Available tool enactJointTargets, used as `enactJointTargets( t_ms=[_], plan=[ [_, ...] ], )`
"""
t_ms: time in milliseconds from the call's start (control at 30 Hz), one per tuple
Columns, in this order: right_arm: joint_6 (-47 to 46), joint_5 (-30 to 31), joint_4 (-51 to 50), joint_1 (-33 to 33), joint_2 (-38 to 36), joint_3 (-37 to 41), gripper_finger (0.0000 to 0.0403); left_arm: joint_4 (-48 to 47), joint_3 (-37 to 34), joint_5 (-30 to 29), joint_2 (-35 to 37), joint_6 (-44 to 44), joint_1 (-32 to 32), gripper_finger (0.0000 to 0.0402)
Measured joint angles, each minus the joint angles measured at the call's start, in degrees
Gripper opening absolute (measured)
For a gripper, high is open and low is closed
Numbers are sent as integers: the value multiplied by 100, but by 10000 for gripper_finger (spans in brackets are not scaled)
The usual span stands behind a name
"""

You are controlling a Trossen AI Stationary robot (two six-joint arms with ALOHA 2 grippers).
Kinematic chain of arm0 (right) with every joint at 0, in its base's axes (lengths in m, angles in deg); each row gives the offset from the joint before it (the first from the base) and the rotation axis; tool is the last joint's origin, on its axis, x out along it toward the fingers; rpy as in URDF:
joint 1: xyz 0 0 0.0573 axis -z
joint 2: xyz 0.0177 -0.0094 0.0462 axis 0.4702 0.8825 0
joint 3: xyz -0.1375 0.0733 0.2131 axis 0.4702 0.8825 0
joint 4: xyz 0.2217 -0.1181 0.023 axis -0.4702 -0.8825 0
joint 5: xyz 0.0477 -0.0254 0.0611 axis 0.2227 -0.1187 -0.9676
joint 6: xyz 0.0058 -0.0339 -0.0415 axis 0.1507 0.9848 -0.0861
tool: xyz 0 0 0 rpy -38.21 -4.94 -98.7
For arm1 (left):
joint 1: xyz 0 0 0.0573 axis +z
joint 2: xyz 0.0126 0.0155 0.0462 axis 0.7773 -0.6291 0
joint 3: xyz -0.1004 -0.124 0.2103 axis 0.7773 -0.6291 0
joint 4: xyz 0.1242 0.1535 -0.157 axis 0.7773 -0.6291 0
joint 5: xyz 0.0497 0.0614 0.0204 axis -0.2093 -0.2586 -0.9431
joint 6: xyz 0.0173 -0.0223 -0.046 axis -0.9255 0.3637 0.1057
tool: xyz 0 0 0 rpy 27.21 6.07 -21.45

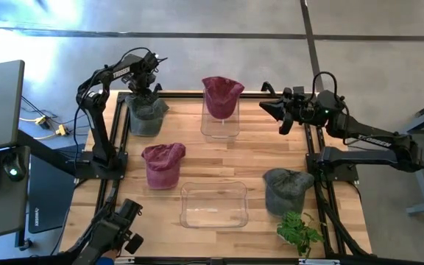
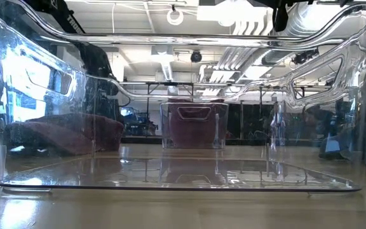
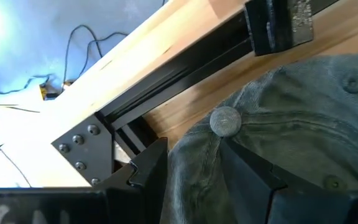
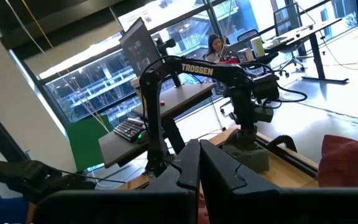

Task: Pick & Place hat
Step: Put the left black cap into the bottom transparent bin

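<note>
- table (image 1: 256, 147): clear bin (image 1: 213, 205) near front edge
- grey-green hat (image 1: 147, 112) at table's far-left corner
- left gripper (image 1: 146, 92) down on that hat, fingers (image 3: 253, 177) parted around its crown
- right gripper (image 1: 271, 109) raised at far right, fingers (image 4: 219, 163) closed, empty

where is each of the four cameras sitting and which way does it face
High view: above the table, looking down at a slant; shows both arms, four hats and two clear bins.
Low view: at table-top height, looking through the near clear bin across the table; no gripper is plain.
Left wrist view: on the left arm, facing down at the grey-green hat; its own fingers straddle the crown.
Right wrist view: on the right arm, facing across the table; its own shut fingers show.
Shared: the right wrist and high views both show the left gripper on that hat.
</note>
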Motion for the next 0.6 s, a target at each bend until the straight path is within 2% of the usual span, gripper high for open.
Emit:
enactJointTargets(
  t_ms=[133,367,433,500,600],
  plan=[
    [0,2,0,-14,0,0,6,-60,0,83,-2,-214,0,114],
    [37,51,0,-263,0,0,6,-222,0,114,-2,-356,-7,15],
    [119,204,0,-355,1,0,6,-413,30,225,-2,-396,-56,6],
    [189,337,0,-419,2,0,7,-631,152,606,-2,-398,-91,6],
    [244,404,2,-450,2,0,7,-1157,378,1661,0,-251,-92,2]
  ],
)
